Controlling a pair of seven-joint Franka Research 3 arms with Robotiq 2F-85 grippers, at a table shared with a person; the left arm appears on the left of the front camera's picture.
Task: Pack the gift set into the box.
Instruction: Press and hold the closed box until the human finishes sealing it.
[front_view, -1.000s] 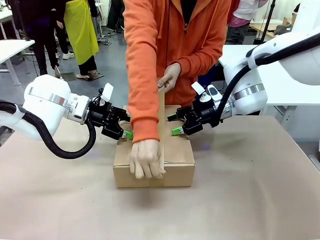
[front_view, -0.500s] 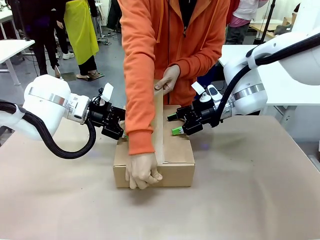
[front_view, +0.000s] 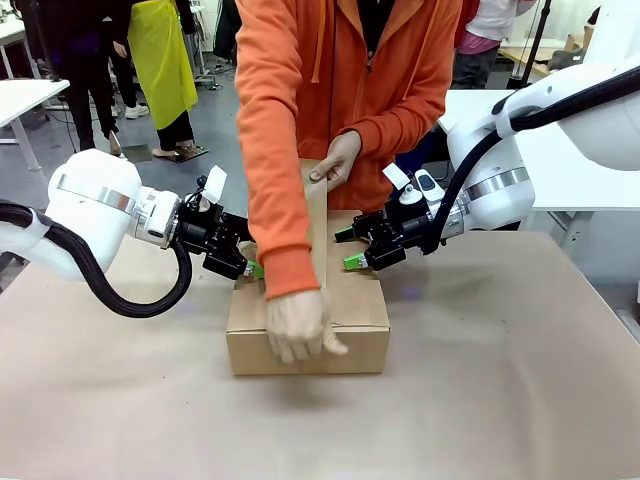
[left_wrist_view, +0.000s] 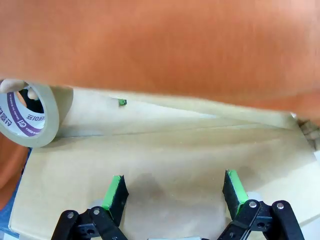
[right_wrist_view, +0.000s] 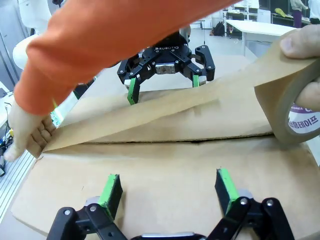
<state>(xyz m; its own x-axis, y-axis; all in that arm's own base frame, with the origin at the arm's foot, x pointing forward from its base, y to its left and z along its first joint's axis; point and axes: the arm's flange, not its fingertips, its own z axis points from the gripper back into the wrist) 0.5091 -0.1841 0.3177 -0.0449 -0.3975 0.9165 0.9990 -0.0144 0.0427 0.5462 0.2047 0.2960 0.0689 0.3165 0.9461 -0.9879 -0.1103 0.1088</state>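
Sealing step: person's hand (front_view: 300, 325) pulls tape (right_wrist_view: 150, 112) over the shut box (front_view: 350, 300). Your left gripper (left_wrist_view: 175, 192) and right gripper (right_wrist_view: 167, 187) press flaps, wide, empty; next, hold steady.

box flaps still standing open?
No. In the right wrist view the box flaps lie flat and meet at a seam, with a strip of tape stretched above it.

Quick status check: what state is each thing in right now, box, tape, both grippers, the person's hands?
box: flaps shut, seam not yet taped down
tape strip: stretched above the seam
tape roll: held in one hand
other hand: at the box's near edge
left gripper: open, over the flap
right gripper: open, over the flap
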